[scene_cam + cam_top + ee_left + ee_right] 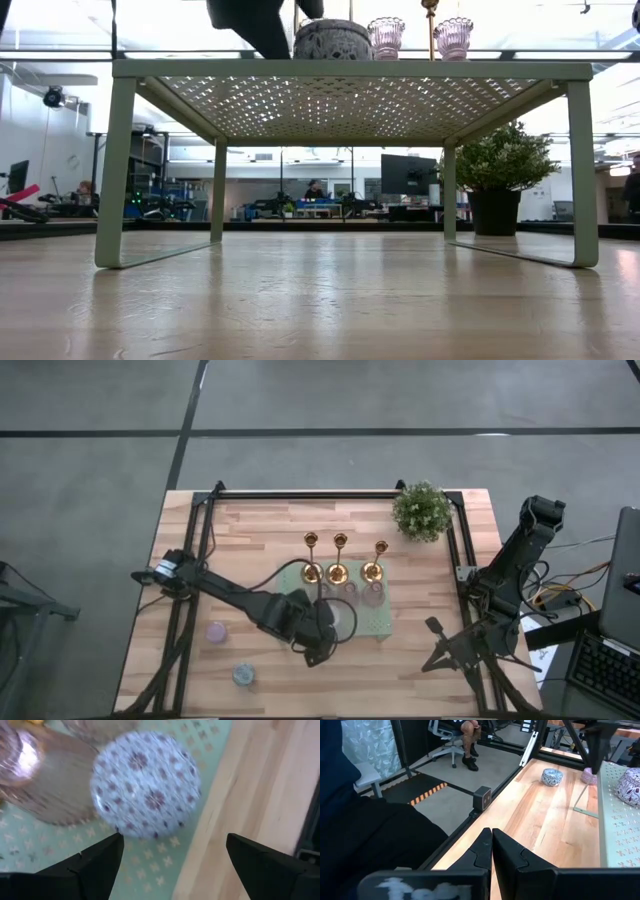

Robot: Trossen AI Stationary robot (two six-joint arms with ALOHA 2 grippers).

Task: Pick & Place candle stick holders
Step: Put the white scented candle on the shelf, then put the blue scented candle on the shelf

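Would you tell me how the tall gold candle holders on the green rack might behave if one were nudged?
The gold candle holders would probably tip easily: each shows a thin stem over a small round base. They stand close together in a row, so one falling might knock its neighbour. Their shiny surface suggests metal, likely stiff and perhaps slippery to grip.

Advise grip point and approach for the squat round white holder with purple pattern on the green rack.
Grip the squat round white purple-patterned holder across its rounded sides, coming from above. It sits low and wide on the pale green perforated rack, with pink glass holders close on one side. The open left gripper probably spans it.
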